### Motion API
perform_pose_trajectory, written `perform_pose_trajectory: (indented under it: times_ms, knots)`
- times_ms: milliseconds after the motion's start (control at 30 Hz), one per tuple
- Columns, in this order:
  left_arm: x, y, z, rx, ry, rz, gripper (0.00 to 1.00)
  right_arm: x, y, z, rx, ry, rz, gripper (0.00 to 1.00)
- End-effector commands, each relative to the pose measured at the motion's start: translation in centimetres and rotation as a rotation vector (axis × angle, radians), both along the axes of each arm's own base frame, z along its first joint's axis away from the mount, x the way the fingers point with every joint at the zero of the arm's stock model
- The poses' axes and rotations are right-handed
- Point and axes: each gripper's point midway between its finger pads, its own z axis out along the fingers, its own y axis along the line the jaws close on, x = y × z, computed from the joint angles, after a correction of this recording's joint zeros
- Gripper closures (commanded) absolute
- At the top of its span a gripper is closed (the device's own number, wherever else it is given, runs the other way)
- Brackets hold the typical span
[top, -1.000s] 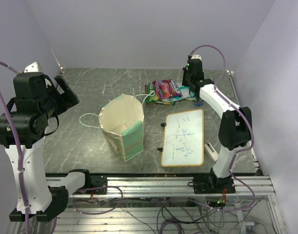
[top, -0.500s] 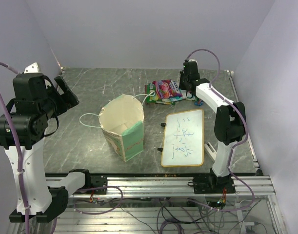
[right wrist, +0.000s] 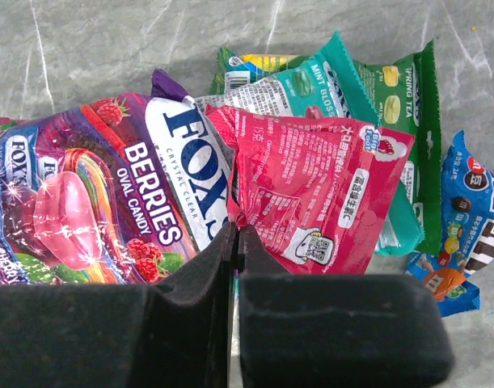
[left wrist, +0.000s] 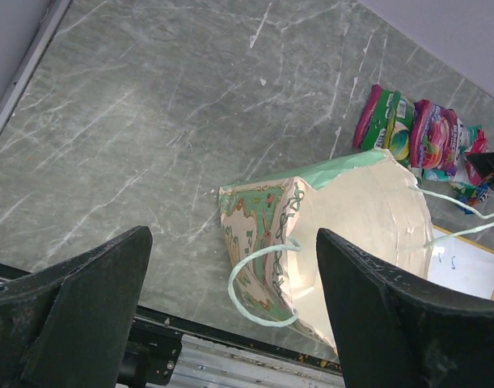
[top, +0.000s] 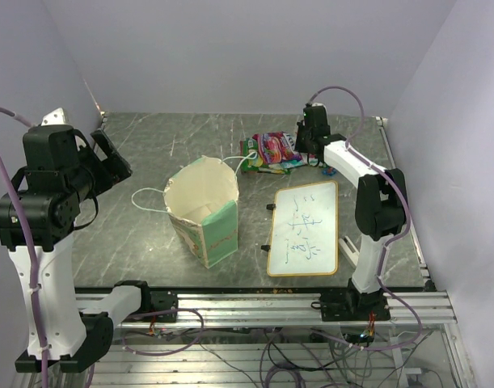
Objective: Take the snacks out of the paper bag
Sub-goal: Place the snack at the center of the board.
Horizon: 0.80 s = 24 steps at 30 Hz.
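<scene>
The snacks lie in a loose heap on the far side of the surface, out of the paper bag, which stands upright mid-surface with its mouth open upward. In the heap a purple berry-candy packet overlaps a red packet, with green mint packets behind and a blue candy packet at the edge.

The right fingers are pressed shut, tips at the near corner of the red packet. Whether they pinch that corner cannot be told. This looks like the drop-off end of an unloading trip.

The left fingers are spread wide, empty, held high over the left side, well apart from the bag. What shows of the bag's inside is plain cream, but its bottom is not clearly seen. The next move probably calls for checking it from straight above, then a vertical reach, since the light bag could tip.

A whiteboard lies flat just right of the bag, and a string handle loops out left, where it could snag.
</scene>
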Motion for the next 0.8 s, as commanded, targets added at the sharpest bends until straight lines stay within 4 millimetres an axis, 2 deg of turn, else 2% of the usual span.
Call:
perform_pose_trajectory:
  times_ms: [0,267,433,567,633,700,733,767]
  knots:
    - [-0.4,-0.2,0.1,-0.016,-0.009,-0.005,0.07,0.3,0.4,0.0,0.022,-0.021,0.009,0.99]
    - [-1.1,-0.5,0.3,-0.030,-0.013,-0.012,0.07,0.1,0.4,0.4,0.010,-0.031,0.025,0.79]
    - [-1.6,-0.5,0.8,-0.034,-0.026,-0.016,0.07,-0.2,0.0,3.0,-0.005,-0.068,0.027,0.66]
    - [-2.0,-0.5,1.3,-0.033,-0.038,-0.015,0.07,-1.2,-0.1,5.1,-0.042,-0.086,0.045,0.53]
    - [-2.1,-0.5,1.5,-0.031,-0.044,-0.016,0.07,-1.8,0.0,6.3,-0.059,-0.084,0.040,0.43]
    - [-2.0,-0.5,1.7,-0.025,-0.049,-0.021,0.06,-2.7,1.1,7.4,-0.063,-0.067,0.067,0.31]
    - [-1.9,-0.5,1.8,-0.022,-0.054,-0.027,0.06,-3.2,1.9,7.8,-0.060,-0.051,0.084,0.22]
    - [-1.7,-0.6,1.8,-0.020,-0.056,-0.034,0.06,-3.8,2.6,8.7,-0.051,-0.042,0.095,0.03]
